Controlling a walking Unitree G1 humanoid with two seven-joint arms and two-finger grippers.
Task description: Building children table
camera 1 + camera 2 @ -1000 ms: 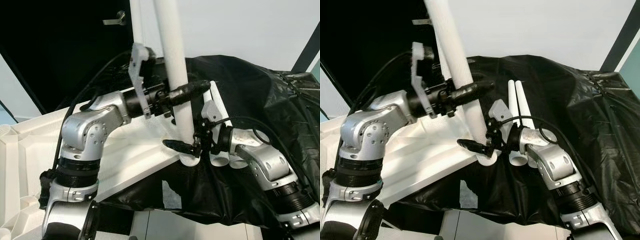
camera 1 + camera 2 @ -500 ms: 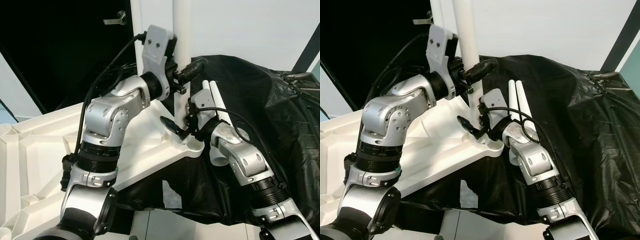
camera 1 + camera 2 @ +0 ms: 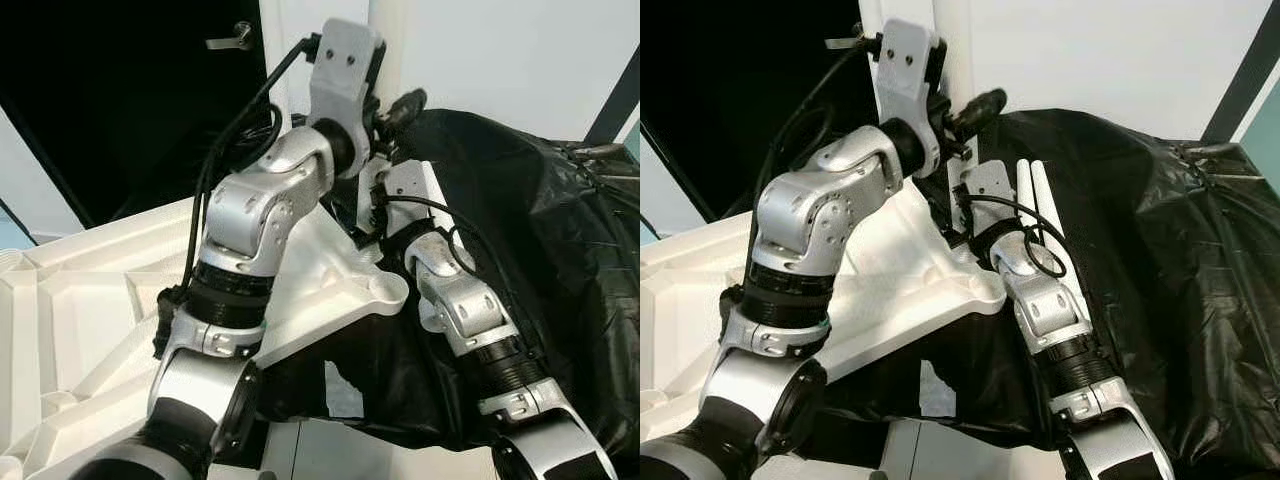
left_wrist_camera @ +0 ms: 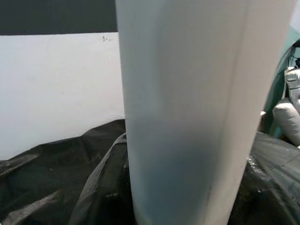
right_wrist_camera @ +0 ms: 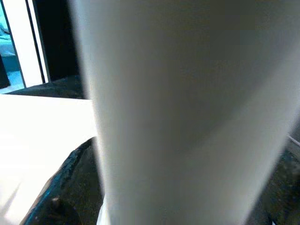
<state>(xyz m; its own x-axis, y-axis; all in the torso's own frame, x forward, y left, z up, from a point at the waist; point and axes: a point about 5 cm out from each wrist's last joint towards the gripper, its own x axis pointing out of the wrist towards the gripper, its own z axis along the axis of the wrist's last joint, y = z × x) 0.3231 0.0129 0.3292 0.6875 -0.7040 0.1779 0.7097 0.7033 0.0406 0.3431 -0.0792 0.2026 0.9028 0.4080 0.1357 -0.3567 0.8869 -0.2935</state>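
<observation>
The white plastic tabletop (image 3: 330, 285) lies upside down with one corner over the crumpled black plastic sheet (image 3: 540, 220). A tall white tubular table leg (image 4: 187, 108) stands upright near that corner, probably being seated there. The left gripper (image 3: 392, 108) is clamped high on the leg, steadying it. The right gripper (image 3: 362, 228) sits low at its base; whether its fingers are closed cannot be told. Two spare white legs (image 3: 1038, 200) lie alongside on the sheet.

Home room; door handle (image 3: 228, 41), plain wall (image 3: 520, 50).
</observation>
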